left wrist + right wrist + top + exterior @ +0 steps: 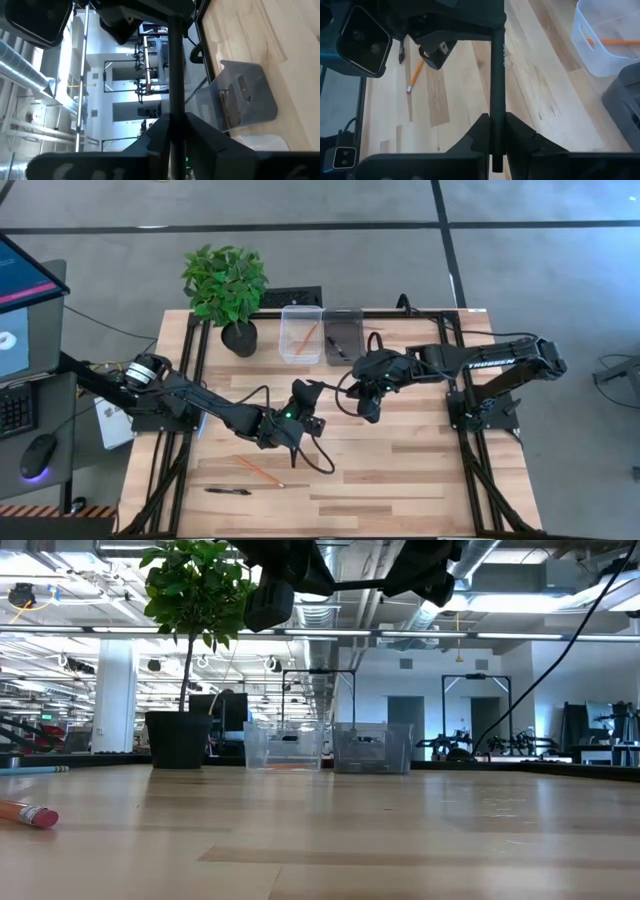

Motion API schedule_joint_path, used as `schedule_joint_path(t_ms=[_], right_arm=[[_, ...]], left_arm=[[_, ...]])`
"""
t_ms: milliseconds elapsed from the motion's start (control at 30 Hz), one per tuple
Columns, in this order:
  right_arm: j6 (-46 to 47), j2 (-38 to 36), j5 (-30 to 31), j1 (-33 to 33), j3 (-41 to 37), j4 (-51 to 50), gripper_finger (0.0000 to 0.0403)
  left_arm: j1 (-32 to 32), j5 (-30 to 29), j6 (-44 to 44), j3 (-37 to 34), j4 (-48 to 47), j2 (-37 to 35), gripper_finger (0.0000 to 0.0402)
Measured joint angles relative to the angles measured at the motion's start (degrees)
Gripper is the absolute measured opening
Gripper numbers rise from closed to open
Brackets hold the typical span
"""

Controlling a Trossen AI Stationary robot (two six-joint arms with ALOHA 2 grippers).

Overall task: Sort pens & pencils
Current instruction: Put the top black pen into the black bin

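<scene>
On the pale wooden bench (400, 480), toward its left front, a loose orange wooden pencil (258, 470) lay just beyond a loose black stick pen (228, 491), the two near each other but apart. Right of them, raised above mid-bench, the left end effector (174, 120) appeared closed on one end of a second black pen (497, 65), and the right end effector (496, 120) appeared closed on its other end, so the pen bridged the two. Such a pen looked light, stiff and smooth, likely to twist or slip in a loose pinch; a hold near mid-barrel, clear of any clip, would probably serve best. At the back edge stood a clear plastic bin (301, 352) holding one orange pencil (305, 338), and touching its right side a dark grey bin (343, 313) with what seemed to be dark pens (336, 345) inside.
</scene>
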Motion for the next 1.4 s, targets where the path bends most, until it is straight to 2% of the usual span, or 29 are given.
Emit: schedule_joint_path(t_ms=[233, 333, 500, 600, 733, 833, 1133, 1233, 1400], right_arm=[[-0.07, 0.00, -0.04, 0.06, 0.00, -0.51, 0.0056], [-0.11, 0.00, -0.21, 0.06, 0.02, -0.46, 0.0056], [-0.26, -0.02, 0.88, -0.69, 0.04, -1.22, 0.0056], [-0.26, -0.02, 1.14, -2.46, 0.04, -2.34, 0.0056], [-1.46, -0.02, 2.15, -6.63, 0.04, -2.97, 0.0056], [-3.01, -0.02, 2.40, -11.17, 0.04, -3.21, 0.0056], [-4.21, 2.51, 2.79, -26.41, -0.03, -5.80, 0.0056], [-5.57, 6.10, 2.58, -30.14, 0.22, -3.65, 0.0056], [-6.06, 13.61, 2.19, -34.41, 0.09, 0.52, 0.0056]], left_arm=[[-0.04, -0.02, 4.05, 0.00, 0.17, -0.01, 0.0046], [-0.03, -1.90, 3.61, 0.00, 0.38, 0.00, 0.0058], [-0.84, -3.31, 1.21, 0.00, 0.50, -0.01, 0.0115], [-1.34, -3.47, -3.30, 0.00, 0.58, -0.06, 0.0155], [-2.41, -3.49, -12.84, 0.00, -1.09, -1.92, 0.0192], [-3.39, -3.91, -22.22, 0.00, -5.33, -4.31, 0.0205], [-4.81, -1.97, -64.15, 0.00, -34.25, -11.20, 0.0208], [-4.68, -0.46, -72.69, 0.00, -40.88, -11.35, 0.0208], [-4.08, 1.68, -82.12, 0.00, -46.88, -11.06, 0.0208]])
